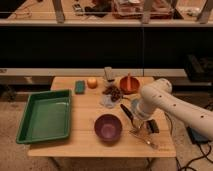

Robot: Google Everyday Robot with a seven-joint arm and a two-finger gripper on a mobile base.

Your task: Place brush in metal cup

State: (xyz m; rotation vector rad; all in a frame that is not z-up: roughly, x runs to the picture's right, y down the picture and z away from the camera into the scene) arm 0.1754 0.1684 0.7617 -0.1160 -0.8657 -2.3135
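Observation:
My gripper (pixel 136 120) hangs from the white arm over the right part of the table, just right of the purple bowl (pixel 108 126). It is opening around the brush (pixel 126 110), a dark slim thing that slants up and to the left from the gripper. A small shiny round rim, the metal cup (pixel 134 103), shows just behind the brush against the arm; most of it is hidden. A matte blue-grey thing (pixel 107 101) sits left of it.
A green tray (pixel 45 117) fills the table's left side. At the back are a green sponge (pixel 79 87), an orange fruit (pixel 92 82), a dark clump (pixel 114 91) and an orange bowl (pixel 129 84). A silver fork (pixel 145 141) and a dark block (pixel 152 126) lie near the front right edge.

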